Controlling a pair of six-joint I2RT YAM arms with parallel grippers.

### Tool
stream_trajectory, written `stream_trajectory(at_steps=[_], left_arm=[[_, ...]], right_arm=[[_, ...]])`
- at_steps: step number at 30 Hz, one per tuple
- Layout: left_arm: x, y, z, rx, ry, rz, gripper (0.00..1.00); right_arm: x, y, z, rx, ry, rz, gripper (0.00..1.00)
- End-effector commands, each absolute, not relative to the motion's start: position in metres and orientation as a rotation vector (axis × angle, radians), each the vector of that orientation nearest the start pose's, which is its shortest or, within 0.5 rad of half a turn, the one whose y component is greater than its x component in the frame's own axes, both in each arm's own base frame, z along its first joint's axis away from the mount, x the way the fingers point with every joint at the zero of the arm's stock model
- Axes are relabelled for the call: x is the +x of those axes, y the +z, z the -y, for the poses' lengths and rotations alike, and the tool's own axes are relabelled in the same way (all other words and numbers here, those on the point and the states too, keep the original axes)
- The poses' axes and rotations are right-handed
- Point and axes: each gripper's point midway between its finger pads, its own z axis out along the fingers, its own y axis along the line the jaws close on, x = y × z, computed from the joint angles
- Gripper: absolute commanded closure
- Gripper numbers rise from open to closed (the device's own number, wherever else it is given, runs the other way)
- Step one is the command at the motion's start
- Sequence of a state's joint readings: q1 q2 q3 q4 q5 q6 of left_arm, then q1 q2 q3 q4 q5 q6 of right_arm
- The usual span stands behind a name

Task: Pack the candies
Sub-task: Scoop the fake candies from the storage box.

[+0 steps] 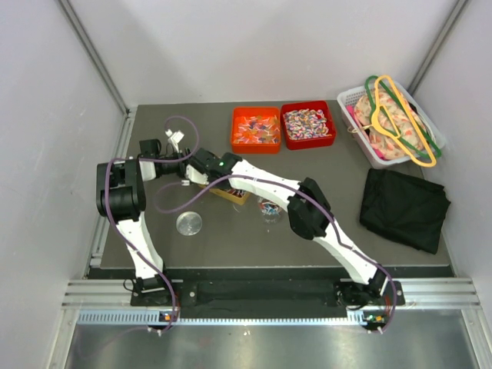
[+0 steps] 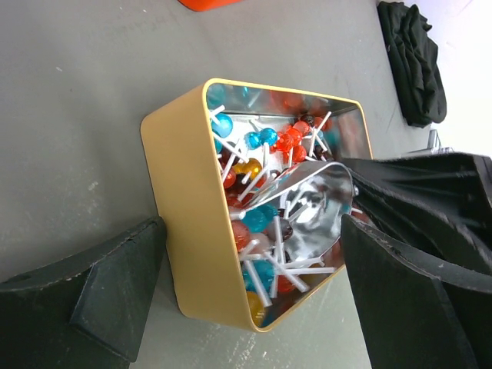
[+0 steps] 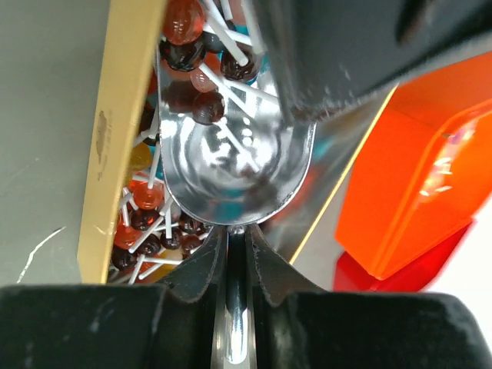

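Observation:
The candies [image 1: 307,123], small wrapped sweets in red, blue and white, fill a red tray at the back. An orange tray [image 1: 255,127] beside it holds more sweets. A gold tin [image 2: 188,223] of lollipops [image 2: 260,140] lies on the grey table. My left gripper [image 2: 252,231] is open, one finger on each side of the tin's near corner. My right gripper [image 3: 234,234] is shut on the thin handle of a shiny metal scoop [image 3: 231,165]. The scoop's bowl [image 2: 315,204] sits inside the tin among the lollipops [image 3: 192,46]. In the top view both grippers meet over the tin [image 1: 234,195].
A small clear jar [image 1: 269,207] with sweets and a round silver lid [image 1: 189,224] lie near the tin. At the back right stands a white basket [image 1: 350,98] with hangers and cloth. A black cloth [image 1: 403,207] lies on the right.

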State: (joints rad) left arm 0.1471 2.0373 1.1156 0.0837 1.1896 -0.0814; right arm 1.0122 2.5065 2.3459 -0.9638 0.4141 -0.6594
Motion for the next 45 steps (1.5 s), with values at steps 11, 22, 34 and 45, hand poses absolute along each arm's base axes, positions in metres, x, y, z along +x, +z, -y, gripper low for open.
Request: stream_trajectory(at_steps=[11,22,34,45], left_arm=[[0.414,0.091,0.113,0.351,-1.401,-2.003,0.01],[0.425,0.105,0.113,0.318,-1.418,-1.969,0.01],[0.452,0.145,0.097,0.272,-1.411,-1.864,0.01],[0.466,0.171,0.093,0.25,-1.405,-1.816,0.01]], right_arm=[[0.365,0.087,-0.398,-1.677,-0.151,-1.955,1.0],[0.376,0.125,-0.391,-1.604,-0.168,-1.921,1.0],[0.382,0.146,-0.37,-1.597,-0.198,-1.908,1.0],[0.379,0.16,-0.334,-1.59,-0.253,-1.913,1.0]])
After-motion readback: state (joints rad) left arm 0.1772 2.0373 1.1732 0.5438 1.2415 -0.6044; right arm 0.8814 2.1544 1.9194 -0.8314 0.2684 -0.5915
